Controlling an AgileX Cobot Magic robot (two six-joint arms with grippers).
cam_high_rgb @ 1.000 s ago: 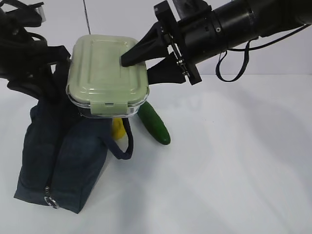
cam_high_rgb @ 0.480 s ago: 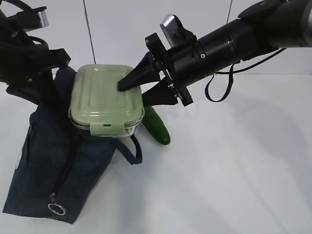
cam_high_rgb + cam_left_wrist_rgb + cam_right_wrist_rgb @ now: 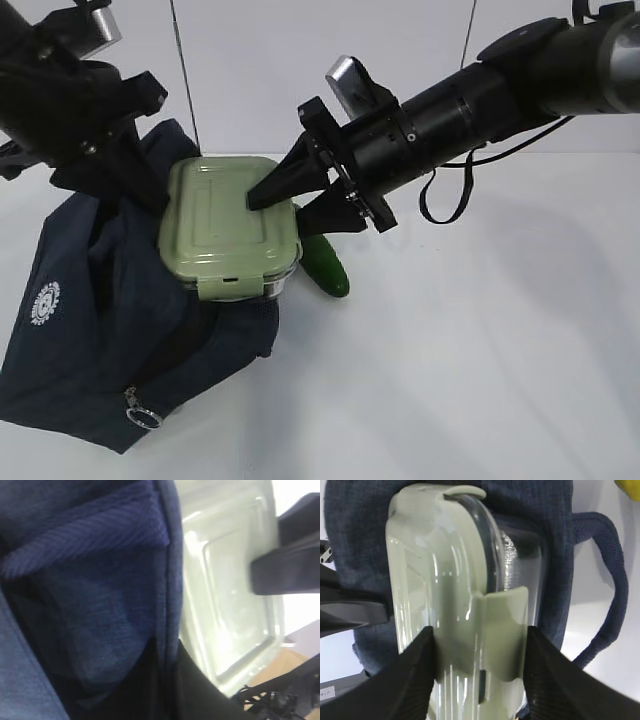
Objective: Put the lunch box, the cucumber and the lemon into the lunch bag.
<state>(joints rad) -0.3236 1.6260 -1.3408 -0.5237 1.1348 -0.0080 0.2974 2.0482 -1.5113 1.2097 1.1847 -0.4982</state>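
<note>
The lunch box (image 3: 231, 238) hangs over the lunch bag (image 3: 100, 330) mouth, pinched across lid and base in my right gripper (image 3: 285, 198); my left gripper, clamped, apparently on bag fabric, holds it open; lower level, release late

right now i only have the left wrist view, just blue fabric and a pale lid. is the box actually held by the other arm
Observer: Yes. The right wrist view shows the right gripper clamped on the lunch box, one finger on the lid, one underneath.
Operator: is it in the bag yet
Observer: Not fully. In the exterior view the lunch box sits at the lunch bag opening, most of it still outside.
Operator: where are the other two items
Observer: The cucumber lies on the table right of the box. The lemon shows only as a yellow edge in the right wrist view's top corner.
Operator: my gripper?
Observer: The left gripper's arm is up at the bag's top edge; the fingertips are hidden.
</note>
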